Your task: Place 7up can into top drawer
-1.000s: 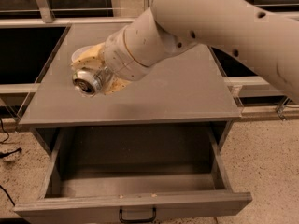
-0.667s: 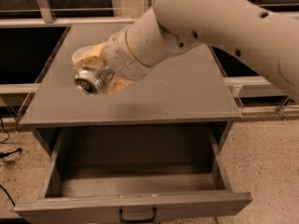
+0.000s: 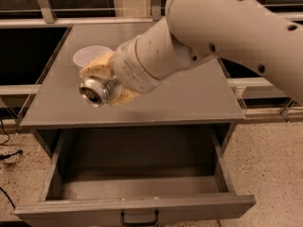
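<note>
My gripper (image 3: 102,85) is shut on the 7up can (image 3: 94,91), a silvery can held on its side with its round end facing the camera. The tan fingers (image 3: 97,68) wrap over and under it. The can hangs above the front left part of the grey tabletop (image 3: 189,98), just behind the cabinet's front edge. The top drawer (image 3: 137,186) is pulled wide open below, with its inside bare and its dark handle (image 3: 139,218) at the bottom of the view.
A white bowl (image 3: 90,56) stands on the tabletop just behind my gripper, partly hidden by it. My large cream arm (image 3: 222,27) crosses the upper right. Black cables (image 3: 7,155) lie on the speckled floor at left. Metal rails run behind the cabinet.
My gripper with the can has shifted slightly right and forward, toward the tabletop's front edge. The white bowl behind it now shows.
</note>
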Tool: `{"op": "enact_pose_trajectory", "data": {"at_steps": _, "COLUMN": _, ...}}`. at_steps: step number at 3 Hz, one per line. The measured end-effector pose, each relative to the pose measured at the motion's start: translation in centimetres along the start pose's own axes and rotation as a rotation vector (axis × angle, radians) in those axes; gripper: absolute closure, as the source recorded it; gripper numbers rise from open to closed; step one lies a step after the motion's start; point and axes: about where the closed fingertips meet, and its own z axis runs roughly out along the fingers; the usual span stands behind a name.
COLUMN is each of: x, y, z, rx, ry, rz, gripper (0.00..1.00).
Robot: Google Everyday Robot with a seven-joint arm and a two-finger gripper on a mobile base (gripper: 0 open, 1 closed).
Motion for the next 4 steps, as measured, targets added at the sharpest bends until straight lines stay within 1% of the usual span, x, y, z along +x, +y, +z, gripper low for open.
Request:
{"op": "enact_pose_trajectory", "data": {"at_steps": 1, "x": -3.1, "y": 1.7, "z": -1.9, "rx": -0.014, "ry": -0.001, "rz": 0.077, "gripper": 1.0}}
{"op": "enact_pose_trajectory", "data": {"at_steps": 2, "x": -5.1, "y": 2.4, "z": -3.1, "rx": -0.018, "ry": -0.006, "rz": 0.127, "gripper": 1.0}}
{"op": "enact_pose_trajectory", "data": {"at_steps": 3, "x": -7.1, "y": 3.1, "z": -4.0, "rx": 0.015, "ry": -0.04, "rz": 0.231, "gripper": 1.0}}
{"op": "enact_pose_trajectory", "data": {"at_steps": 4, "x": -8.4, "y": 4.4, "z": -4.0, "rx": 0.087, "ry": -0.123, "rz": 0.404, "gripper": 1.0}}
